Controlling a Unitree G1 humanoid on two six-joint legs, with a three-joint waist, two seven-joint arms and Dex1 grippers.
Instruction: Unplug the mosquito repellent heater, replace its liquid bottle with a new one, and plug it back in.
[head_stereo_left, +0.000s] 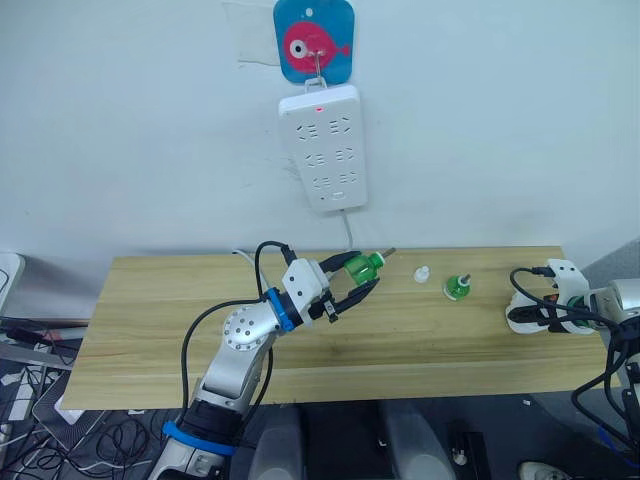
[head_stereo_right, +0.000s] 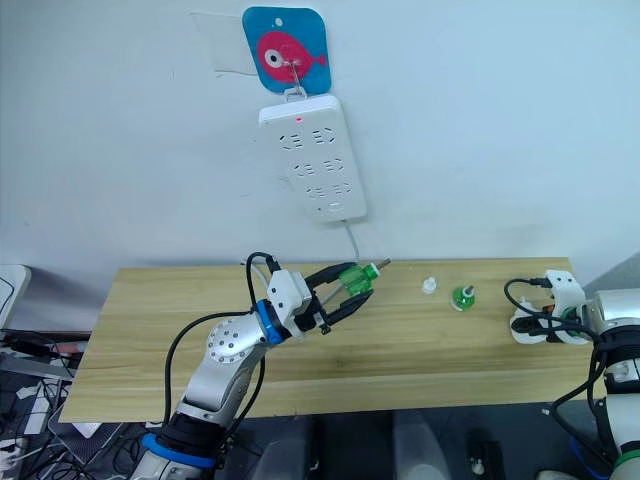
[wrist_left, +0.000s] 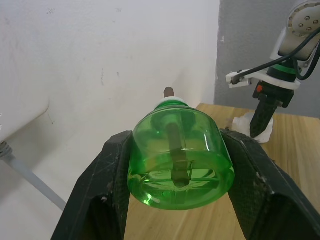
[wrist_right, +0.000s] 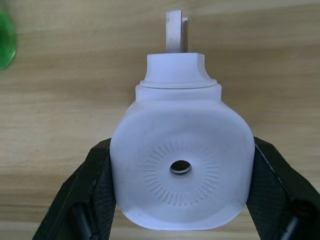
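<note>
On the light wooden tabletop (head_stereo_left: 150, 330), the replacement step appears to be in hand. The left gripper (head_stereo_left: 352, 278) holds a translucent green liquid bottle with a white collar and dark wick (head_stereo_left: 364, 264) clamped between its two black fingers, lifted clear of the table and lying roughly sideways with its wick pointing toward the robot's right. The right gripper (wrist_right: 180, 165), at the table's right end, has its fingers closed on the small white rounded plastic mosquito repellent heater (wrist_right: 180, 160), whose vented round face and two metal prongs (wrist_right: 175, 31) show in the right wrist view; the heater is unplugged, well apart from the long white wall-mounted power strip (head_stereo_left: 322, 146). Between the grippers stand a second green bottle (head_stereo_left: 457, 287) and a small white cap (head_stereo_left: 423, 273). The next move probably calls for bringing bottle and heater together and aligning the wick with the heater's socket. No brand, label or writing is legible.
</note>
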